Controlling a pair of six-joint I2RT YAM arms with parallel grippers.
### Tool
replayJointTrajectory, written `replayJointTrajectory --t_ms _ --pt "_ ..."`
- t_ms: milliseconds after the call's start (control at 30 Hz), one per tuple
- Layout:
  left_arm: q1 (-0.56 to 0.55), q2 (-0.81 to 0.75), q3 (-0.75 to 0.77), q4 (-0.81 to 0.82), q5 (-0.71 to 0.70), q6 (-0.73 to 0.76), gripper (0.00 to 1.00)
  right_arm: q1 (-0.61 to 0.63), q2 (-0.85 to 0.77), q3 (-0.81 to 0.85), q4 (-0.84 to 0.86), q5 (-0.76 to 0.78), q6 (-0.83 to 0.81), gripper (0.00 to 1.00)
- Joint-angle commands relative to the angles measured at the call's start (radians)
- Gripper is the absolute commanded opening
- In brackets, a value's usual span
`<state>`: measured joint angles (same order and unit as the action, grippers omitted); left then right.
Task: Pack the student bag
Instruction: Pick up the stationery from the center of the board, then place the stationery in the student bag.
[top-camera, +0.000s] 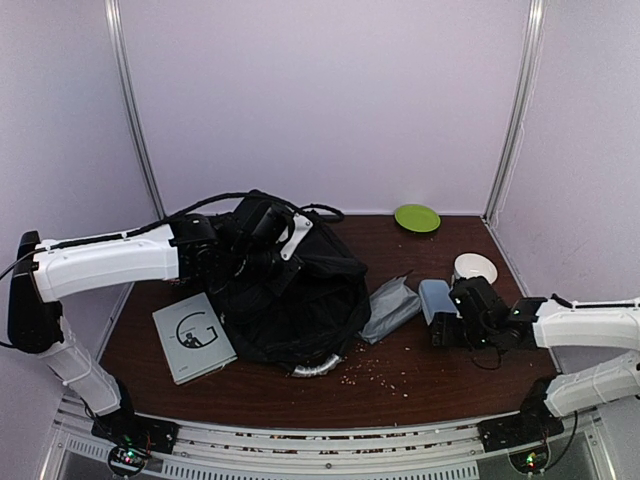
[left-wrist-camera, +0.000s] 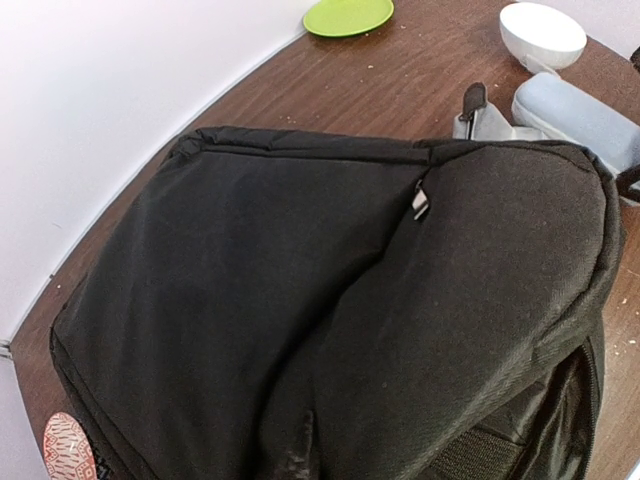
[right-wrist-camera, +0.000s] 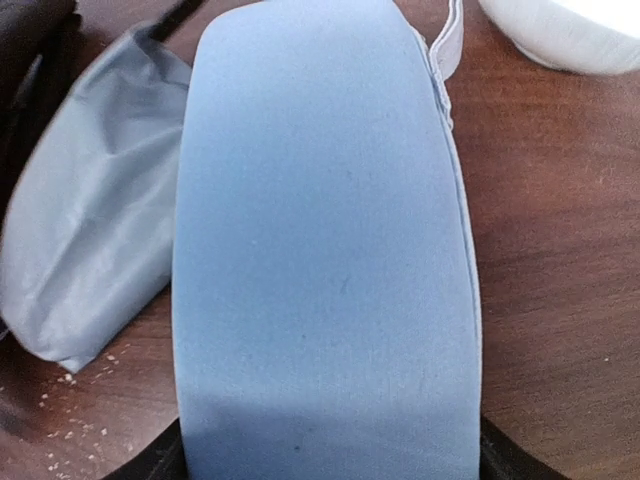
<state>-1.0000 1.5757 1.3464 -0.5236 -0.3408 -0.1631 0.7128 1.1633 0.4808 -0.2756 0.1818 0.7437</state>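
Grey card covers the book (top-camera: 193, 337) at left, printed with a large black "G". Beside it, centre-left on the wood-grain surface (top-camera: 400, 385), the student bag (top-camera: 290, 290) of black woven fabric slumps in a mound, its long axis running far to near. The left gripper (top-camera: 258, 228) sits at its far end, jaws together. Rightward lie a crumpled grey pouch (top-camera: 390, 307) and a smooth light-blue pencil case (right-wrist-camera: 325, 260). The right gripper (top-camera: 445, 328) has its jaws on either side of the case; whether they clamp it cannot be told.

Soft even light; wrist cams distorted, slightly blurry.

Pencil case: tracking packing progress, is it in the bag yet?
Out. The pencil case lies on the table, apart from the bag.
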Motion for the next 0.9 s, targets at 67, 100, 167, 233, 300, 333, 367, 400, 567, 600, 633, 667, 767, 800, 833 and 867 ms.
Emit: replayJointTrajectory --t_ms 67,100,167,233,300,333,367,400,567,600,633,667,767,800,833,867 --pt "0.008 -0.045 0.017 0.134 -0.029 -0.004 0.00 0.040 -0.290 0.019 -0.107 -0.048 -0.090 0.68" --pt "0.008 -0.044 0.019 0.139 -0.029 -0.005 0.00 0.045 -0.331 0.021 -0.123 -0.063 -0.095 0.67" --pt "0.008 -0.037 0.025 0.146 -0.027 -0.007 0.00 0.062 -0.414 0.024 -0.134 -0.113 -0.109 0.66" --pt "0.008 -0.028 0.039 0.145 -0.026 -0.008 0.00 0.091 -0.479 0.024 -0.107 -0.184 -0.113 0.66" --pt "0.008 -0.015 0.057 0.145 -0.029 -0.012 0.00 0.125 -0.510 0.028 -0.061 -0.259 -0.104 0.65" --pt "0.008 -0.012 0.065 0.145 -0.031 -0.015 0.00 0.145 -0.503 0.033 -0.037 -0.293 -0.096 0.65" --pt "0.008 -0.010 0.073 0.145 -0.030 -0.021 0.00 0.176 -0.486 0.044 -0.018 -0.317 -0.091 0.65" --pt "0.008 -0.012 0.079 0.149 -0.029 -0.026 0.00 0.208 -0.458 0.063 -0.006 -0.327 -0.090 0.65" --pt "0.001 -0.051 0.077 0.213 -0.012 -0.028 0.00 0.362 -0.246 0.215 0.004 -0.326 -0.123 0.65" --pt "-0.002 -0.059 0.076 0.223 -0.011 -0.026 0.00 0.380 -0.203 0.245 0.009 -0.332 -0.125 0.65" --pt "-0.005 -0.066 0.074 0.232 -0.008 -0.024 0.00 0.396 -0.161 0.268 0.021 -0.332 -0.127 0.65" --pt "-0.009 -0.071 0.074 0.238 -0.003 -0.019 0.00 0.407 -0.126 0.287 0.037 -0.331 -0.125 0.65" --pt "-0.025 -0.077 0.074 0.247 0.007 -0.004 0.00 0.415 -0.046 0.315 0.125 -0.317 -0.095 0.65" --pt "-0.032 -0.076 0.074 0.248 0.009 0.000 0.00 0.415 -0.019 0.328 0.141 -0.304 -0.086 0.65" --pt "-0.038 -0.078 0.073 0.248 0.007 0.001 0.00 0.415 0.013 0.350 0.140 -0.292 -0.079 0.65" --pt "-0.044 -0.081 0.070 0.250 0.005 0.002 0.00 0.415 0.047 0.377 0.124 -0.271 -0.072 0.65"
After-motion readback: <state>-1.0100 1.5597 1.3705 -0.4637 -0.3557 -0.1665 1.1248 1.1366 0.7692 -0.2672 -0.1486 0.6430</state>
